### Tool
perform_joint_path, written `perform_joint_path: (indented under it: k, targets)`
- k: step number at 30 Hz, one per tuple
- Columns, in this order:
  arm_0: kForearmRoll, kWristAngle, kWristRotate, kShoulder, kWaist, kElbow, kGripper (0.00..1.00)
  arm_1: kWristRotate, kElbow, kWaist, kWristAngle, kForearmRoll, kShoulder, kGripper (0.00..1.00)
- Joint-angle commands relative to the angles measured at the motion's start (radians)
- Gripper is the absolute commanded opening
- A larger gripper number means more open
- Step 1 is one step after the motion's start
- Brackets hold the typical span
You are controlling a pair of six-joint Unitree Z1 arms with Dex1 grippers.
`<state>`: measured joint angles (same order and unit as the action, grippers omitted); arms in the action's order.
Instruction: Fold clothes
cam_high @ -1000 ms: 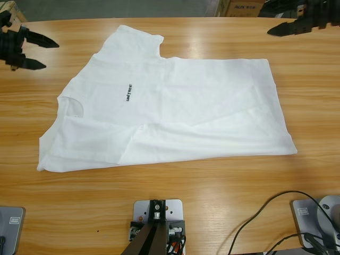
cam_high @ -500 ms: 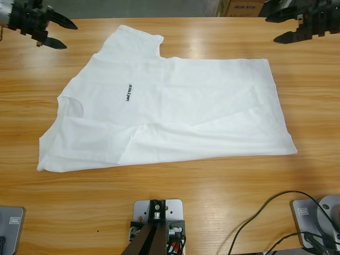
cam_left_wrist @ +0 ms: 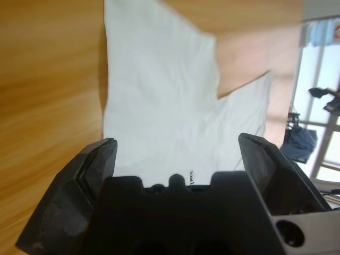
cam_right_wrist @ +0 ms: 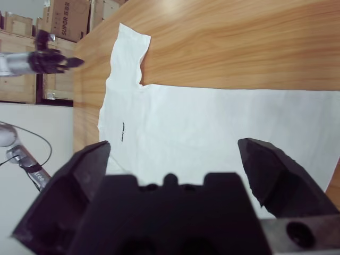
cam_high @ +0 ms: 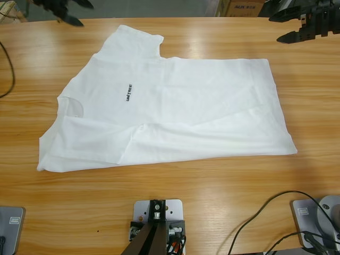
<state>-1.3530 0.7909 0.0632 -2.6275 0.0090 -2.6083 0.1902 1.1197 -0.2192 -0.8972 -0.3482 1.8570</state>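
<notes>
White cotton short-sleeved T-shirt (cam_high: 175, 114) lies spread across the middle of the wooden table (cam_high: 175, 202), partly folded. It looks light and limp; hems or sleeve edges seem best to pinch. Chest print reads "UNITREE". Left gripper (cam_high: 66, 9), upper left, and right gripper (cam_high: 289, 26), upper right, both gape empty.

T-shirt (cam_high: 170, 114) covers table (cam_high: 175, 186) centre; bare wood all round, seemingly unobstructed.

T-shirt (cam_high: 170, 117) flat on table (cam_high: 175, 202) centre; left gripper (cam_high: 66, 9) far-left corner, right gripper (cam_high: 295, 24) far-right.
</notes>
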Motion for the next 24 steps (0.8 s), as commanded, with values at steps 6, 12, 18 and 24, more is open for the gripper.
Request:
perform_joint_path:
  k: [6, 12, 18, 24]
  targets:
    - [-0.065, 0.008, 0.003, -0.175, -0.074, -0.237, 0.867, -0.019, -0.017, -0.017, 0.011, 0.000, 0.028, 0.977]
    - [-0.139, -0.150, 0.003, -0.180, -0.057, -0.372, 0.862, -0.022, -0.020, -0.017, 0.008, 0.000, 0.037, 0.980]
    - [-0.214, -0.322, 0.004, -0.177, -0.057, -0.549, 0.866, -0.023, -0.017, -0.017, 0.008, 0.001, 0.048, 0.981]
    - [-0.206, -0.227, 0.004, -0.165, -0.071, -0.615, 0.867, -0.023, -0.016, -0.017, 0.007, 0.002, 0.059, 0.982]
